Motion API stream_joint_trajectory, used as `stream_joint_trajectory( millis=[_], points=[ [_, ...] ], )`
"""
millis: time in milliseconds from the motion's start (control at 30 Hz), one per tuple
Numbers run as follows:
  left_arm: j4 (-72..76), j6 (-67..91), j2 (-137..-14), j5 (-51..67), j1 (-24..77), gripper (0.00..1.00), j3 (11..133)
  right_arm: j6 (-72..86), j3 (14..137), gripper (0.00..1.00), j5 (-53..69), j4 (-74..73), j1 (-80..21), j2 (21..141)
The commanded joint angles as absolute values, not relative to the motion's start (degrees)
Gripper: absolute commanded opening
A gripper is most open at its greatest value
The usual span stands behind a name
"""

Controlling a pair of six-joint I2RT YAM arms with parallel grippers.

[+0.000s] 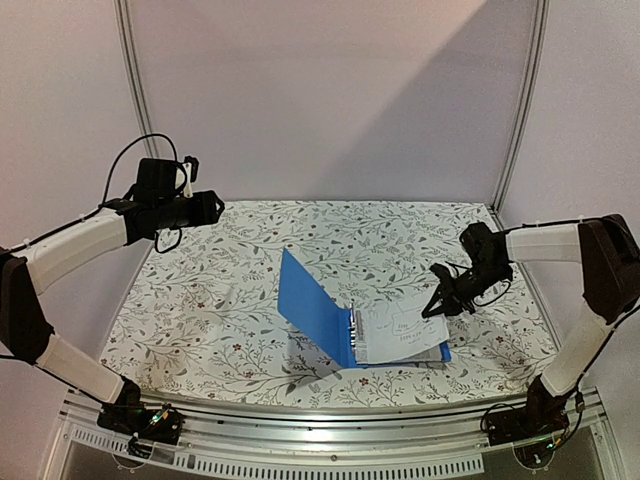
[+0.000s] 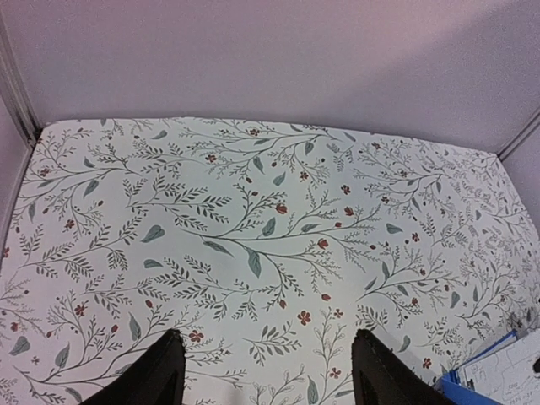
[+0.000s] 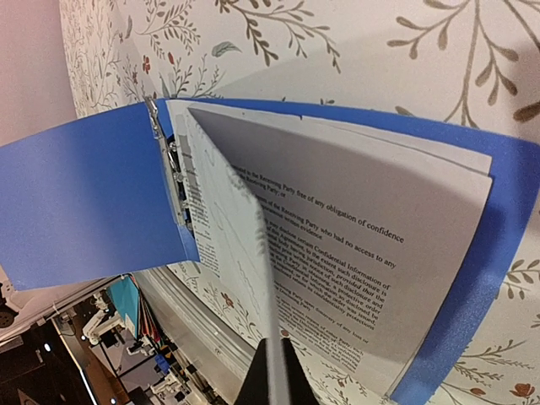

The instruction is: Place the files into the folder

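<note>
Left gripper: your left gripper (image 2: 266, 381) hangs high over the far left of the table, jaws spread wide, nothing between the dark fingers (image 2: 156, 375) but cloth far below

Right gripper: your right gripper (image 1: 438, 305) is down at the folder's right side, pinched tight on the edge of one sheet

Lifted sheet: the lifted sheet (image 3: 232, 219) rises off the stack, nearly edge-on from your right wrist, running from the spine side up to the fingertips; its print is too faint to read

Files: the files (image 1: 402, 335) lie on the folder's right-hand cover, white pages with black print, the top one tipped up at the outer edge where you hold it

Folder: the folder (image 1: 312, 300) lies open right of the table's centre, nearer your right arm; the left cover stands tilted up off the cloth, and the right cover lies flat under the pages with a blue margin showing around them

Rings: the metal rings (image 3: 173, 181) run along the spine between the covers, with the pages' inner edges against them; whether the pages are threaded on, you cannot tell

Table: the table (image 1: 220, 290) wears a white cloth with grey leaves and small red flowers; a blue folder corner and a bit of page peek into the bottom right of your left wrist view, well apart from that gripper
</note>
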State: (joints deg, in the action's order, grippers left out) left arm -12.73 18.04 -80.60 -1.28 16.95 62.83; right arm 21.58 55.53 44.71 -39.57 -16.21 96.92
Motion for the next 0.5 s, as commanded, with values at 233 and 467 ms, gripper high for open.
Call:
stream_joint_trajectory(
  millis=[233, 467],
  points=[
    [-12.21, 18.29, -81.78, 1.28, 16.30, 0.67, 62.67, 22.40, 57.04, 0.00, 46.05, -37.36, -17.09, 100.20],
    [-12.20, 18.43, -81.99, 1.55, 16.24, 0.67, 62.67, 23.44, 56.18, 0.00, 46.76, -35.24, -18.92, 101.19]
  ],
)
